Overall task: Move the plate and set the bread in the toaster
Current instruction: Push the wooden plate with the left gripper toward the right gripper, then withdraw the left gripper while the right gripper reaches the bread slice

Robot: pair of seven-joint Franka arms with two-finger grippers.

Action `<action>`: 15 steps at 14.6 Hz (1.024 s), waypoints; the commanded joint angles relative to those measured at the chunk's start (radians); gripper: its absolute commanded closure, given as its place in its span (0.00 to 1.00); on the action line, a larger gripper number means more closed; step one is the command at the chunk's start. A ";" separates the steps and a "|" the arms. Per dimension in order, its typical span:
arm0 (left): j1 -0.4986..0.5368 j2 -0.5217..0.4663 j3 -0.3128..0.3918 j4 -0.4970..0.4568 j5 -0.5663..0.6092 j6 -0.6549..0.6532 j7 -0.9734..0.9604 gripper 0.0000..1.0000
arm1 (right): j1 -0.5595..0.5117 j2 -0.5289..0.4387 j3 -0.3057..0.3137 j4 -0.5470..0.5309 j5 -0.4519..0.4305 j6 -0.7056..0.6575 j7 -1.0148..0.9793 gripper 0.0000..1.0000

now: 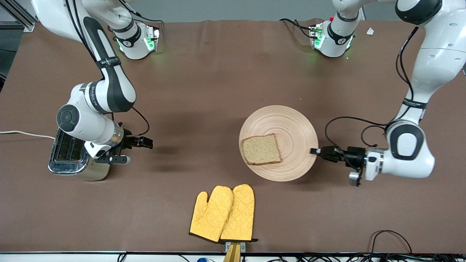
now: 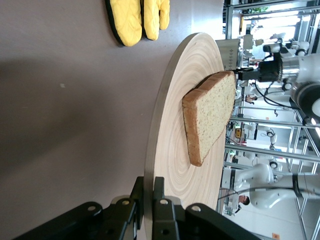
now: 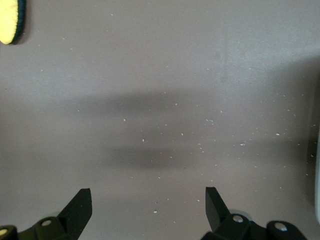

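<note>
The pale wooden plate (image 1: 291, 123) is in the middle of the table with the bread (image 1: 261, 149) lying flat on it. My left gripper (image 1: 316, 151) is shut on the plate's rim at the side toward the left arm's end. In the left wrist view the rim of the plate (image 2: 172, 150) is pinched between the jaws of the left gripper (image 2: 151, 194), and the bread (image 2: 210, 115) lies on top. The toaster (image 1: 69, 153) stands at the right arm's end, slots up. My right gripper (image 1: 140, 151) hangs open beside it over bare cloth, holding nothing (image 3: 147, 205).
A pair of yellow oven mitts (image 1: 222, 213) lies nearer the front camera than the plate, by the table's edge. A white cord (image 1: 25, 134) runs from the toaster off the table's end. Brown cloth covers the table between toaster and plate.
</note>
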 commanded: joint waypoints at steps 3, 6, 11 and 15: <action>-0.106 -0.003 -0.105 -0.078 -0.024 0.227 -0.093 1.00 | -0.007 -0.004 0.001 -0.014 0.019 0.012 -0.001 0.00; -0.217 0.005 -0.102 -0.088 -0.130 0.307 -0.092 1.00 | -0.012 0.003 -0.001 -0.014 0.019 0.014 -0.011 0.00; -0.295 0.049 -0.102 -0.148 -0.130 0.506 -0.017 0.99 | -0.029 0.001 0.001 -0.053 0.014 0.078 -0.099 0.00; -0.326 0.118 -0.099 -0.139 -0.130 0.614 0.071 0.99 | -0.023 0.001 0.001 -0.073 0.014 0.076 -0.107 0.00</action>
